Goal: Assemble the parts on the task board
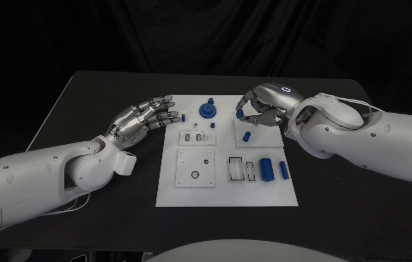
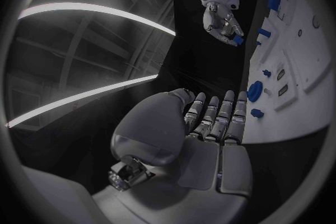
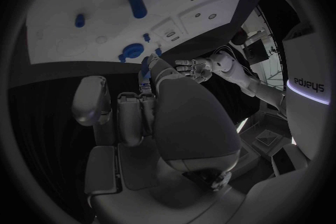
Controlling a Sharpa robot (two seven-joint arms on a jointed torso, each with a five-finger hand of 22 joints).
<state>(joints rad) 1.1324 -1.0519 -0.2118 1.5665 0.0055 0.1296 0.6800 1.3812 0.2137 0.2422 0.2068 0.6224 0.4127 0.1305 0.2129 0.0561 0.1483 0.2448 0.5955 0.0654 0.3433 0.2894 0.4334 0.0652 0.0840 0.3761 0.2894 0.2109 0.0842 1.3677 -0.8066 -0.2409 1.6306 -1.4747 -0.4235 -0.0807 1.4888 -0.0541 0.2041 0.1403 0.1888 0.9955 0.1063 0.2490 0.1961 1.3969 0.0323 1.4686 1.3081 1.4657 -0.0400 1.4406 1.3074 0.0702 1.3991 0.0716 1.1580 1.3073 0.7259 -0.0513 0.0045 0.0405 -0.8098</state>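
Blue against the white flat plastic task board (image 1: 225, 196), a small cylindrical peg (image 1: 239, 114) sits pinched at the fingertips of the silver many-fingered right hand (image 1: 266, 107), which hovers over the board's far right corner with its fingers curled down around the piece. That peg looks short, smooth and rounded, its long axis roughly upright as far as the head view lets me judge; the right wrist view shows a bit of blue at the fingertips (image 3: 147, 67) and little more. Directly below and slightly nearer the robot lies a raised square white tile (image 1: 254, 133) with another small blue peg (image 1: 247, 136) standing on it, so the likely seat for the held piece is down and a touch inward from the fingers. The round blue knob-like part (image 1: 208, 109) stands just to the hand's inner side. The silver left hand (image 1: 144, 119) rests open beside the board's left edge, fingers spread, holding nothing and clearly farther from the work.
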